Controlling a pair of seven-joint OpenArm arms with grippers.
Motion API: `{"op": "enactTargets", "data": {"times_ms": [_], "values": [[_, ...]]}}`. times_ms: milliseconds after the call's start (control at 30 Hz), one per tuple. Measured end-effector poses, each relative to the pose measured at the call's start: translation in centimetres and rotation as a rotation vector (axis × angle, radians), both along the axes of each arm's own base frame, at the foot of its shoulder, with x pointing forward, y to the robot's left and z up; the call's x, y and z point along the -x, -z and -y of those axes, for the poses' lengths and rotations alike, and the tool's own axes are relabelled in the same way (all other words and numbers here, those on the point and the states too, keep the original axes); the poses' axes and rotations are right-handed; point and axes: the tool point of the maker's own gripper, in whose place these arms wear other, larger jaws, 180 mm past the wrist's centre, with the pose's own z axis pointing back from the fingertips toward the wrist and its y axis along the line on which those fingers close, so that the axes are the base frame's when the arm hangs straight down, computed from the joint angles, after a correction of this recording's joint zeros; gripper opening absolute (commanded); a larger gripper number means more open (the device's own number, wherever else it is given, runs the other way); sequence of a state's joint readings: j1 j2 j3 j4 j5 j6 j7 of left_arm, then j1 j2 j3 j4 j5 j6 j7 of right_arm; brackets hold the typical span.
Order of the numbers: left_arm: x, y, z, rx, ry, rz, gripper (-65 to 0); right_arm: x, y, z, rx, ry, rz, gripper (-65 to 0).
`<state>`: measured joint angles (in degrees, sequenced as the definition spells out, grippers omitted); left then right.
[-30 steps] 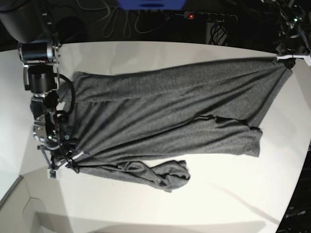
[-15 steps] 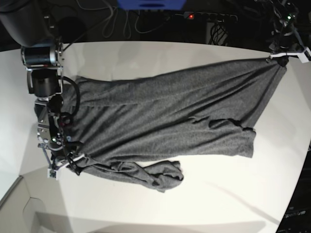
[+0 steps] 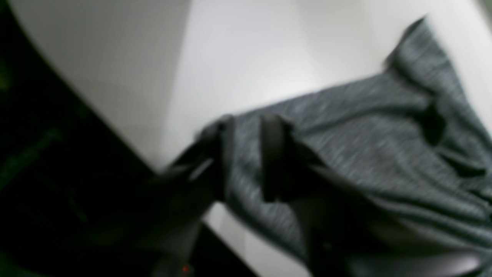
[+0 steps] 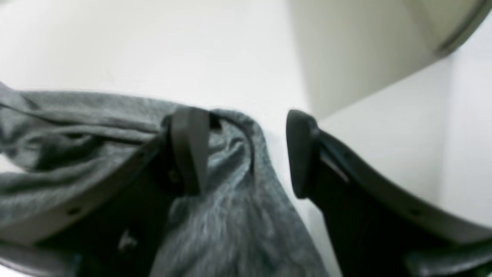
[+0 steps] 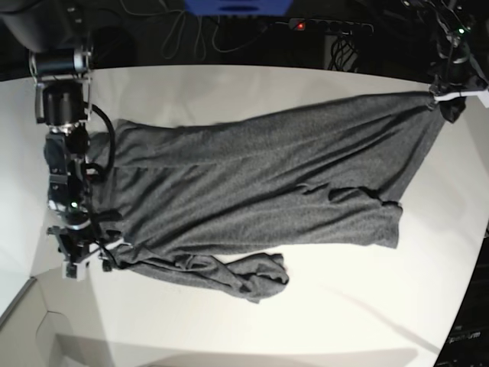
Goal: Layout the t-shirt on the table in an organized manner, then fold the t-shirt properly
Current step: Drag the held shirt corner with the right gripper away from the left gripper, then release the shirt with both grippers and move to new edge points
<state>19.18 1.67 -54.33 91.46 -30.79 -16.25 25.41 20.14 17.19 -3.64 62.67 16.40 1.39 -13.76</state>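
1. Two sets of fingers are near the t-shirt (image 5: 260, 191), spread across the table (image 5: 229, 84).
2. Right fingers (image 4: 188, 150) stand wide apart; they are lifted above the cloth.
3. Left fingers (image 3: 273, 154) are narrowly parted around a fabric fold, blurred.

Black arm links (image 5: 63, 145), silver joint housing, looping black cable, green indicator light; black end effector fingers (image 4: 190, 148).

Robotics lab: white table (image 5: 229, 321), cables (image 5: 183, 34), power strip (image 5: 328, 27) behind.

Blurred view: t-shirt (image 3: 365, 154) corner between parted jaws of left gripper (image 3: 246, 154), at table (image 3: 238, 57) edge.
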Motion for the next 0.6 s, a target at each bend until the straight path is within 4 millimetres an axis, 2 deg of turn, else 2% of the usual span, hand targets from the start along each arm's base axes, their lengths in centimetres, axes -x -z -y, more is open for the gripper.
{"op": "enactTargets", "data": {"times_ms": [100, 167, 333, 467, 533, 600], "values": [[-0.7, -1.4, 0.3, -0.015, 0.012, 0.033, -41.6, 2.0, -1.4, -0.8, 0.027, -0.048, 0.01, -31.0], [-1.0, -2.1, 0.2, -0.028, 0.015, 0.05, -41.6, 3.5, -1.4, -1.0, 0.049, -0.067, 0.003, -30.9], [-1.6, -4.4, -0.1, -0.052, 0.018, 0.113, -41.6, 9.0, 0.3, -1.4, 0.11, -0.148, -0.072, -30.8], [-4.0, -6.0, -0.8, -0.075, 0.029, 0.16, -41.6, 12.4, 1.3, -3.9, 0.132, -0.336, -0.126, -30.8], [-5.9, -7.0, -0.9, -0.075, 0.037, 0.221, -41.6, 13.5, 1.5, -3.0, 0.132, -0.323, -0.133, -30.6], [-6.9, -6.2, -1.3, -0.047, 0.031, 0.222, -41.6, 14.5, 1.9, -1.2, 0.139, -0.278, -0.16, -29.1]]}}
